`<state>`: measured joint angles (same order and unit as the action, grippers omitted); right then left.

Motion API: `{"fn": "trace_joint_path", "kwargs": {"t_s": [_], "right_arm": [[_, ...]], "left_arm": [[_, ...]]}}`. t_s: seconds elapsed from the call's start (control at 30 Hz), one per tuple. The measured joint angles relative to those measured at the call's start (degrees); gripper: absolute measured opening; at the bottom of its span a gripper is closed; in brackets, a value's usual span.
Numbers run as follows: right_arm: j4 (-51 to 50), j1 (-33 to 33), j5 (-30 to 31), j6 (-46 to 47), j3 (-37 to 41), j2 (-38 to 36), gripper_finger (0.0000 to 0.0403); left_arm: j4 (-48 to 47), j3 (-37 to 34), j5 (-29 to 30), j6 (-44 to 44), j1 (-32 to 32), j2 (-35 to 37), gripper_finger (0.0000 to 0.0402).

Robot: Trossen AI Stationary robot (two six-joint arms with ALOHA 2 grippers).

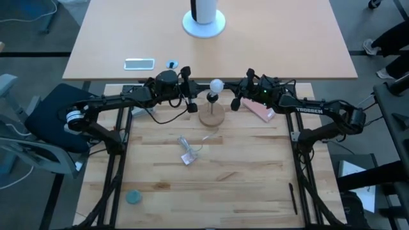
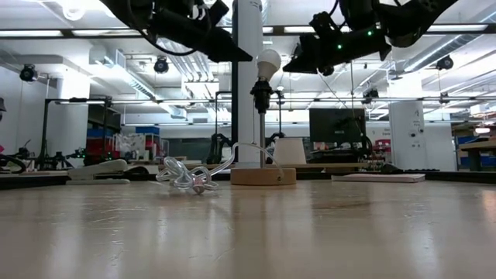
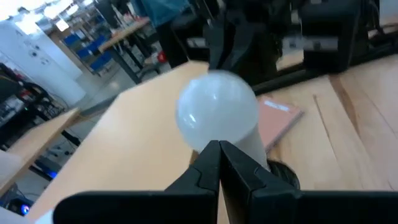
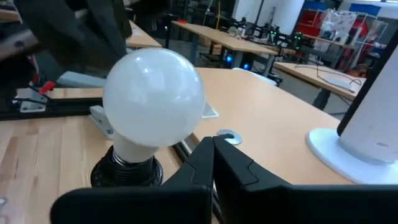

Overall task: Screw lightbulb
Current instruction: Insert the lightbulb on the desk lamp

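Note:
The frosted white lightbulb (image 1: 216, 85) stands upright with its screw base in the black socket (image 1: 211, 97), which sits on a thin post above the round wooden stand (image 1: 211, 115). It also shows in the low view (image 2: 269, 62). My left gripper (image 2: 249, 56) is shut and hangs level just left of the bulb. Its tips show before the bulb's neck in the left wrist view (image 3: 219, 148). My right gripper (image 2: 287, 68) is shut and hangs just right of the bulb. It also shows in the right wrist view (image 4: 212, 144). Both appear to stand a small gap clear of the bulb.
A loosely coiled clear cable lies in front of the stand. A pink flat box (image 1: 259, 110) lies under my right arm. A teal disc (image 1: 133, 197) sits near left, a black pen (image 1: 294, 199) near right. A phone (image 1: 139, 63) and a white post base (image 1: 204, 24) are on the far table.

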<state>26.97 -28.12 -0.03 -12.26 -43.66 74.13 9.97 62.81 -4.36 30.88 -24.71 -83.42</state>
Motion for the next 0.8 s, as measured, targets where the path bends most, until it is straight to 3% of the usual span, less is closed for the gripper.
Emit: {"fn": "trace_joint_path", "kwargs": {"t_s": [0.8], "right_arm": [[3.9, 0.8, -3.2, 0.3, -0.3, 2.2, 0.0000]], "left_arm": [[0.7, 0.0, 0.4, -1.2, -0.4, 0.0, 0.0000]]}}
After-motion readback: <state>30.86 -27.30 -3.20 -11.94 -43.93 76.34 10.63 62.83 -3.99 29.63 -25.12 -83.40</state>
